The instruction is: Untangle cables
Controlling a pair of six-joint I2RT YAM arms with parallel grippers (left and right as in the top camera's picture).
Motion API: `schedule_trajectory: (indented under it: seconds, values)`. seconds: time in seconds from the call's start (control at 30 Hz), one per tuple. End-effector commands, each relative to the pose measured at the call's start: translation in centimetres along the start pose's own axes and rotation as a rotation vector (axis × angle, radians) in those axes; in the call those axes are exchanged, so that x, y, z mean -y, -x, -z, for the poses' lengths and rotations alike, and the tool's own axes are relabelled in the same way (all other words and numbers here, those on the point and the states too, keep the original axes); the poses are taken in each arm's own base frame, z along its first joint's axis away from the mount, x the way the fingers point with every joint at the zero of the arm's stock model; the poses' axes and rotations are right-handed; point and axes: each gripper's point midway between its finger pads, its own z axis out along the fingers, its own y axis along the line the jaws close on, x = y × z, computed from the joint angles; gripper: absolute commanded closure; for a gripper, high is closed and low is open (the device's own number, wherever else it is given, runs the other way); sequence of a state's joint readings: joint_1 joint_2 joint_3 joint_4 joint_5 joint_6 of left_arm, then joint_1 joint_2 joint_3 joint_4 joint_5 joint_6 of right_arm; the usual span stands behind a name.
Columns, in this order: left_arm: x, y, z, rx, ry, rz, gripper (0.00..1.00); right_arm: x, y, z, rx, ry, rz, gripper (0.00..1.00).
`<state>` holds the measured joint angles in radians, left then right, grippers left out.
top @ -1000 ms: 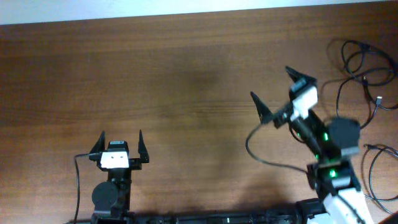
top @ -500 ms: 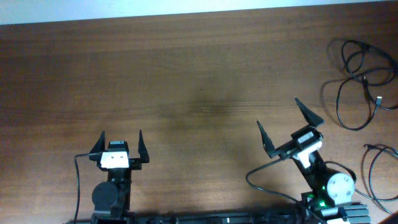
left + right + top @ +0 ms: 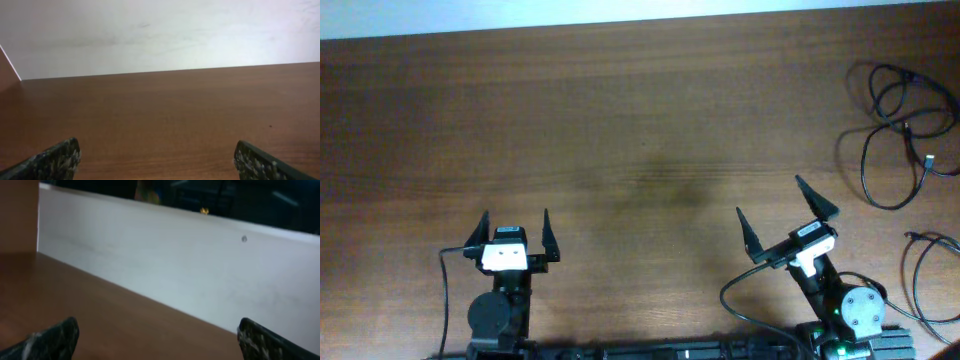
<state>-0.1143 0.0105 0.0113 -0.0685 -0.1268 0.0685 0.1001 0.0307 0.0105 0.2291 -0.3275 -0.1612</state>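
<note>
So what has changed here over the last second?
The right gripper drew back from out near the cables toward its own base, open and empty the whole way. The left gripper stayed parked and open, and the cables lie where they were, untouched.

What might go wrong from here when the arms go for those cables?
The thin black looped cables lie at the far right edge of the brown wooden table, partly out of frame; a pull might drag them off. They cross near the top, so a tug by the open right hand may tighten the tangle. The open left hand sits far away, likely out of reach.
</note>
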Motion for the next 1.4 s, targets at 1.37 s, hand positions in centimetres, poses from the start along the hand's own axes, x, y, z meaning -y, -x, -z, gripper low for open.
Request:
schedule_trajectory:
  seconds: [1.37]
  values:
    - [0.0,-0.1,0.0,-0.003,-0.001,-0.016,0.01,5.5,-7.9,2.6,-0.313,-0.399,-0.187,0.01]
